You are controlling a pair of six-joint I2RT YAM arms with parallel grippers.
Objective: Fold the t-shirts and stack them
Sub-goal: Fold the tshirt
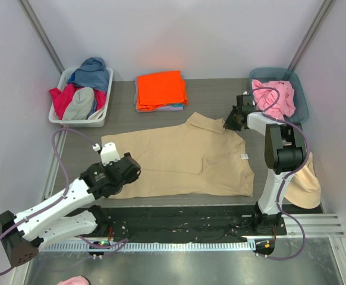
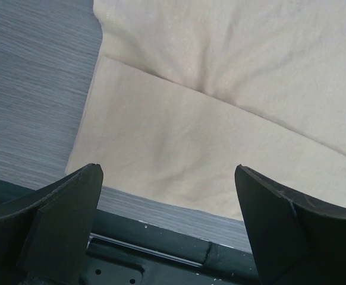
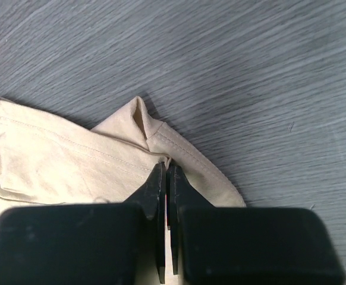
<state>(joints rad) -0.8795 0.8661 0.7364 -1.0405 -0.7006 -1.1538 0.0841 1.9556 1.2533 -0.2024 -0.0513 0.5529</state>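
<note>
Back left, the white bin (image 1: 78, 122) is heaped full: a blue garment (image 1: 93, 71) on top, something red-pink (image 1: 60, 98) beneath it, a grey piece (image 1: 81, 102) at the front. Back right, the teal bin (image 1: 299, 95) holds a crumpled pink shirt (image 1: 277, 95), spilling up over its rim. Between the two bins sits a neat folded stack, the orange shirt (image 1: 160, 89) on top and a lavender edge (image 1: 174, 108) peeking out below it.

Now the worktop (image 1: 220, 95): grey, wood-grained, and the tan shirt (image 1: 185, 160) lies spread nearly flat across the middle of it, collar toward the right, sleeves folded in. The right pincer (image 3: 166, 169) is down at the shoulder between the collar and the back sleeve, fingers pressed together with a fold of the tan cloth nipped between them. The left pincer (image 2: 167, 172) hangs over the near left corner of the shirt, fingers wide apart, gripping nothing; that corner lies flat on the wood beneath it, close to the black rail (image 1: 179, 217) that runs along the front edge.

Off the right side, another tan cloth (image 1: 304, 187) droops over the worktop's edge. Pale plain walls close in the back and both sides.
</note>
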